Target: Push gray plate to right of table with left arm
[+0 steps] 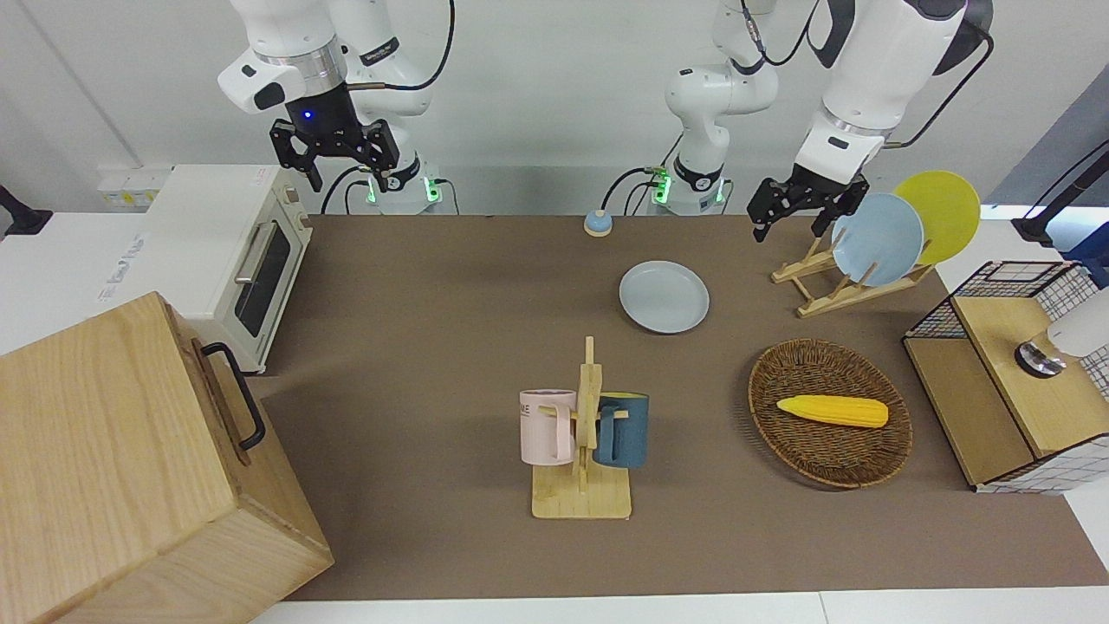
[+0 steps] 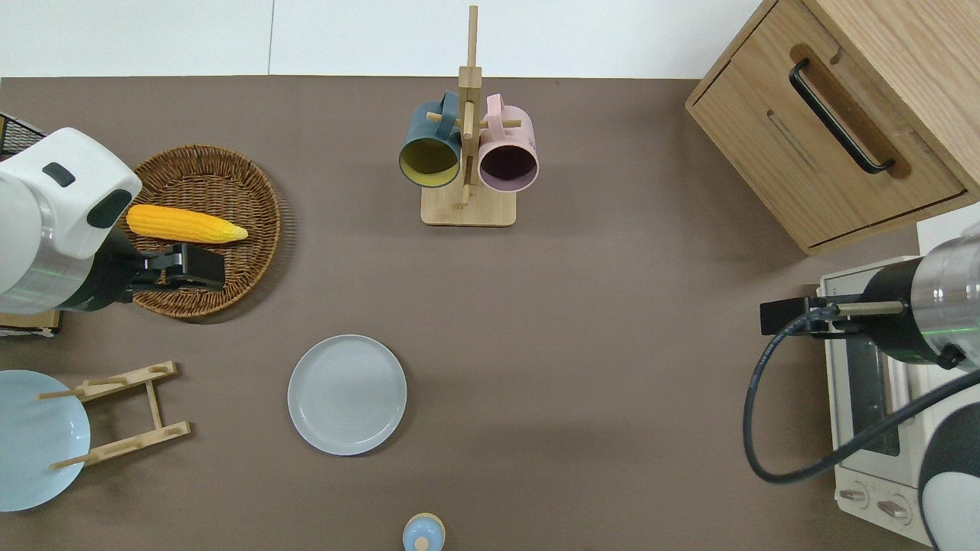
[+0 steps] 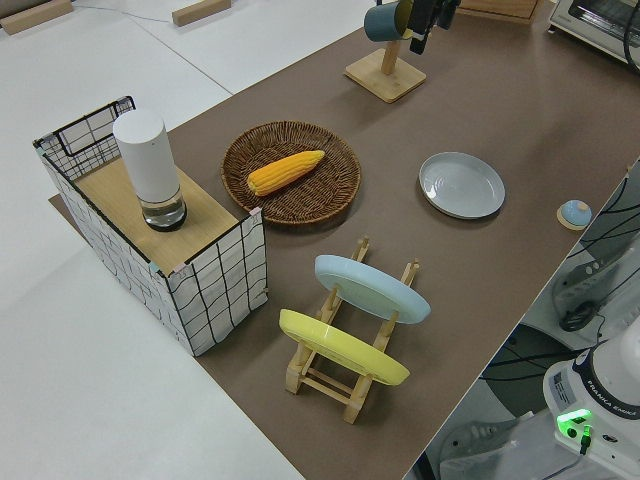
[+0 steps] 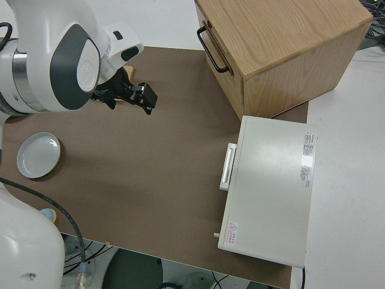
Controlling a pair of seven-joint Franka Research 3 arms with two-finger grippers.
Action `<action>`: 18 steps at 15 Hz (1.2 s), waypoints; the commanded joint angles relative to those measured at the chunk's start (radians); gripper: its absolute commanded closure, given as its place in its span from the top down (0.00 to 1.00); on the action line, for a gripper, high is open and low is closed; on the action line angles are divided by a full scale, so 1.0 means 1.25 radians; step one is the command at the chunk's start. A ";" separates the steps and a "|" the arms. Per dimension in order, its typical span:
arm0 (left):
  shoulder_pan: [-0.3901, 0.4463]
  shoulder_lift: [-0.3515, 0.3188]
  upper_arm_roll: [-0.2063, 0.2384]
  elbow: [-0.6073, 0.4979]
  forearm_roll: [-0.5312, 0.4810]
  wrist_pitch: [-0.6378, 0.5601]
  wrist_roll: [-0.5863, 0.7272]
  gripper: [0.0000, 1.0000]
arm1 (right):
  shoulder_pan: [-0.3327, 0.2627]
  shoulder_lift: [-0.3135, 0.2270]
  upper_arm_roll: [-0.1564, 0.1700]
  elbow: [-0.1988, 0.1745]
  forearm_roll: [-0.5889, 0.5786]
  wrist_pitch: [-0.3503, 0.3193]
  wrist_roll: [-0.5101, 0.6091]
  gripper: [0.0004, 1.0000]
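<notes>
Gray plate flat on the table, untouched — in the overhead view it sits at about 7 o'clock from the mug rack and 5 o'clock from the wicker basket holding the corn; dish rack is beside it toward the left arm's end. Left gripper up in the air, over the basket's edge nearer the robots, fingers spread apart and empty, well apart from the plate. Right arm parked — its fingers open and empty
</notes>
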 commanded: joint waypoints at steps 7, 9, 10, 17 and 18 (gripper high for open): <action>-0.005 0.008 0.006 0.013 0.006 -0.014 0.001 0.99 | -0.020 -0.022 0.012 -0.022 0.017 0.000 0.008 1.00; -0.005 0.006 0.004 0.013 0.006 -0.014 0.001 0.99 | -0.020 -0.022 0.012 -0.022 0.017 -0.001 0.008 1.00; -0.005 0.006 0.005 0.012 0.006 -0.014 0.001 0.99 | -0.020 -0.022 0.012 -0.022 0.017 0.000 0.008 1.00; -0.003 -0.001 0.007 -0.024 -0.003 -0.014 0.003 0.99 | -0.020 -0.022 0.012 -0.022 0.017 0.000 0.008 1.00; -0.003 -0.005 0.007 -0.043 -0.005 -0.012 0.006 0.99 | -0.020 -0.022 0.012 -0.022 0.017 0.000 0.009 1.00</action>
